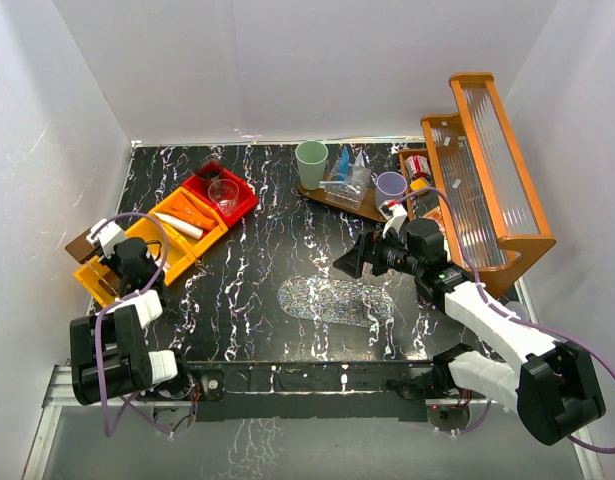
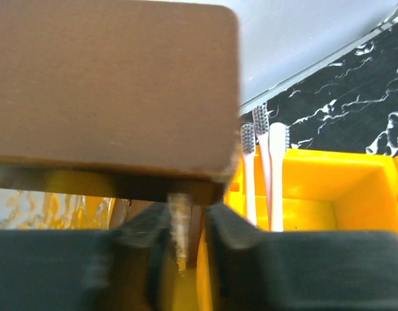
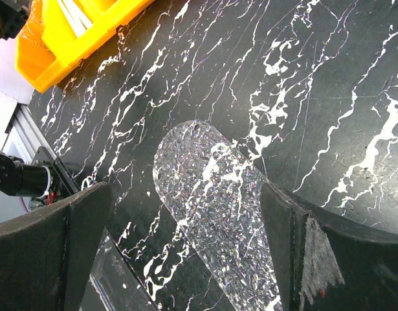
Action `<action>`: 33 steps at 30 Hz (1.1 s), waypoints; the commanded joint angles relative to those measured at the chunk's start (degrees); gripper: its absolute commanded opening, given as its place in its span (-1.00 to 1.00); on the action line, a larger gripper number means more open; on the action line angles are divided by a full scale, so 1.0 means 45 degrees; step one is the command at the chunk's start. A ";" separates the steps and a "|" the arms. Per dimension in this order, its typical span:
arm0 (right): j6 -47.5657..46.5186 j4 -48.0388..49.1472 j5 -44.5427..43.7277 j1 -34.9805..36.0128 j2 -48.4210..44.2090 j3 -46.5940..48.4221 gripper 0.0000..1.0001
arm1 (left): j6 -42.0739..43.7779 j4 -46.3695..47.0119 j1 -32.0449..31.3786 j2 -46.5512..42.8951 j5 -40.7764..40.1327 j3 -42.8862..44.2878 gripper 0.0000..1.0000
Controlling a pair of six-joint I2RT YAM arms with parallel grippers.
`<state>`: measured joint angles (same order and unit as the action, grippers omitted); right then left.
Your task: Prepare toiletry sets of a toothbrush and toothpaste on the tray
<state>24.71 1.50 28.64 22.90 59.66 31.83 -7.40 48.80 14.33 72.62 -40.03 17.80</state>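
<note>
1. The yellow plastic bin (image 2: pixel 354 181) could be dragged up if the left gripper (image 2: pixel 184 220) is raised crookedly.
2. The brown block at the left gripper, between nearly closed jaws, could be dropped: a pinch cannot be confirmed.
3. The right gripper (image 3: pixel 186 253) is held spread wide, empty.

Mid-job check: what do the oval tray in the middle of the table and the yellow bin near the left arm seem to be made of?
The oval tray looks like clear glass or acrylic: pebbled, glossy, with the marbled table showing through. The yellow bin looks like moulded plastic: smooth, slightly shiny, one even colour.
</note>
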 commanded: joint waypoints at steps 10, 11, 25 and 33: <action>-0.0396 0.0556 -0.0211 0.0087 -0.0916 0.0274 0.97 | 0.0207 0.0598 0.0161 -0.1557 -0.0217 -0.0054 -1.00; -0.0394 0.0555 -0.0196 0.0083 -0.0931 0.0268 0.97 | 0.0183 0.0216 0.0157 -0.2057 -0.0166 0.0050 -1.00; -0.0393 0.0204 -0.0408 0.0080 -0.1186 0.0887 0.97 | 0.1208 -0.6885 -0.0411 -0.4656 0.0837 0.5527 -1.00; -0.0406 -0.1311 -0.1574 0.0088 -0.1558 0.2198 0.97 | 0.2684 -1.0371 -0.2795 -0.3451 0.2419 0.8812 -1.00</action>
<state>23.90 -2.20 26.11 22.94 55.09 35.73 -0.86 11.31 8.56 54.63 -31.46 50.41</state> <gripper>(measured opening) 0.983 0.051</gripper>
